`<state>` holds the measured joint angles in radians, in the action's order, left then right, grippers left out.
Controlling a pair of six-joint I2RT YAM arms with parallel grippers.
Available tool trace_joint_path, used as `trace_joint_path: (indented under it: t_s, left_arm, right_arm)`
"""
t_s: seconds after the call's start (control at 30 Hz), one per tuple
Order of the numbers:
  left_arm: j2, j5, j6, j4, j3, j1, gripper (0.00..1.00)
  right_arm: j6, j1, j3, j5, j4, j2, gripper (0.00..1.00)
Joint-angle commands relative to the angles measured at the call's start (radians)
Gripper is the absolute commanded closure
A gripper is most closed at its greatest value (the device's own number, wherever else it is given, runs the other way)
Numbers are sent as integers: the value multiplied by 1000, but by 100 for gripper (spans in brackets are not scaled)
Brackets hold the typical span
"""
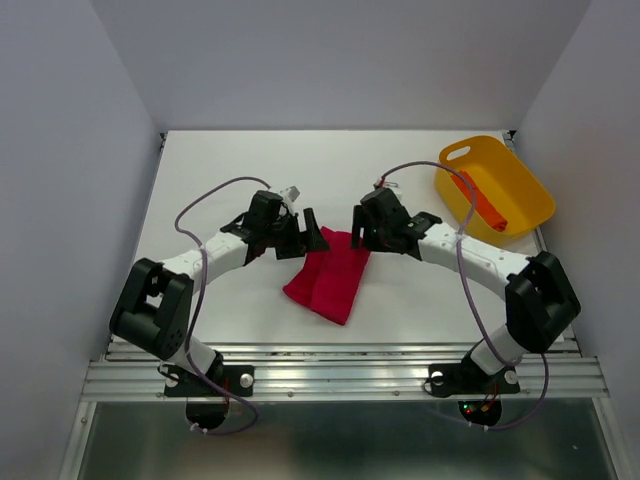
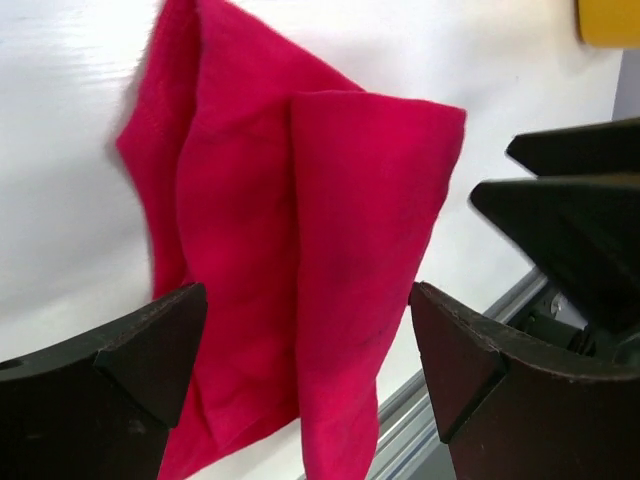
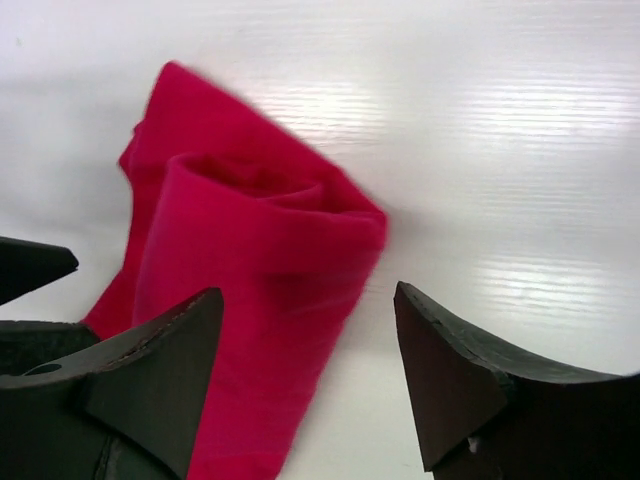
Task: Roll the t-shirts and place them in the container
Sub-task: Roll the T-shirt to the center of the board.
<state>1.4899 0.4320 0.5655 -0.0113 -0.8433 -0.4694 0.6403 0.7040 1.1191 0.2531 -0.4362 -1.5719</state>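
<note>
The crimson-red t-shirt (image 1: pixel 328 277) lies folded into a long strip on the white table, running from between the two grippers toward the near edge. It shows in the left wrist view (image 2: pixel 300 260) and the right wrist view (image 3: pixel 250 290). My left gripper (image 1: pixel 312 232) is open over the strip's far left corner. My right gripper (image 1: pixel 358 228) is open over its far right corner, jaws astride the cloth edge. Neither holds the cloth. The orange t-shirt (image 1: pixel 482 201) lies as a rolled bundle in the yellow basket (image 1: pixel 520 186).
The yellow basket stands at the back right of the table, its corner showing in the left wrist view (image 2: pixel 610 20). The metal rail (image 1: pixel 340 372) runs along the near table edge. White walls enclose the table on three sides.
</note>
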Motion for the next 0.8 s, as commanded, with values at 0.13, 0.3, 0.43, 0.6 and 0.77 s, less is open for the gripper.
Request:
trace_joint_path:
  t_s: [0.13,0.3,0.43,0.6,0.77]
  left_arm:
    - [130,209,-108,-79,-164,-3,6]
    - [220,252,-125,-72,-223,-9,12]
    - [279,221,-157,-26,-253,-12,12]
    - [296,272,-162,-33,-264,-32,16]
    - [319,320,-142,-55,-280,-55,25]
  right_arm:
    - [5,-175,-146,-142,56,174,22]
    - [64,-209,-228,-235,114,188,22]
    - [88,-219,-265,-279,146,181,22]
    - [94,-219,-275,-294,163,167,23]
    - [116,-219,-294,-313,198,138,25]
